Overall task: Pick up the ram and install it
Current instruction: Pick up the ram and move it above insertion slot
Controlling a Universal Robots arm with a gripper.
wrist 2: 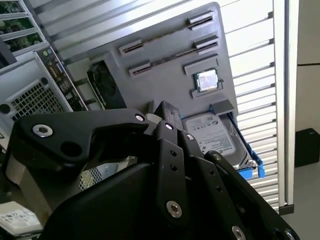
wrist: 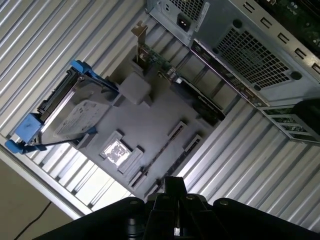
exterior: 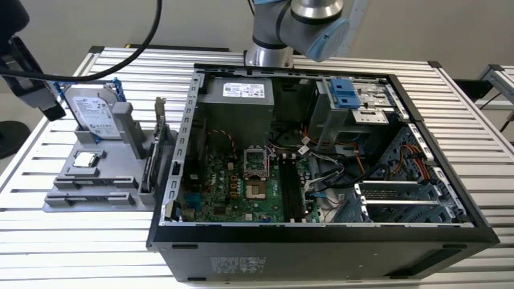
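One open computer case (exterior: 321,247) lies on the slatted table (exterior: 482,138) in the exterior view, with the arm (exterior: 309,21) rising behind it. On the exterior view's left, just beside the case, sits a grey holder (exterior: 80,203). It carries a hard drive (exterior: 92,114) propped up at its back end, a small square chip (exterior: 84,159) in the middle, and a card (exterior: 151,159) with a metal bracket standing on edge nearest the case. Over to the first wrist view: the gripper (wrist: 172,186) hovers above the holder, clear of it. Its jaws are together with nothing clamped between them. The ram (wrist: 159,152) looks to be that thin dark strip on edge between two clips, just beside the chip and at the end away from the drive, though it is hard to make out. On to the second wrist view: the gripper shows side-on over the same holder. The drive in its blue frame lies nearest the tips, the chip beyond it, and the clipped slots farther off.
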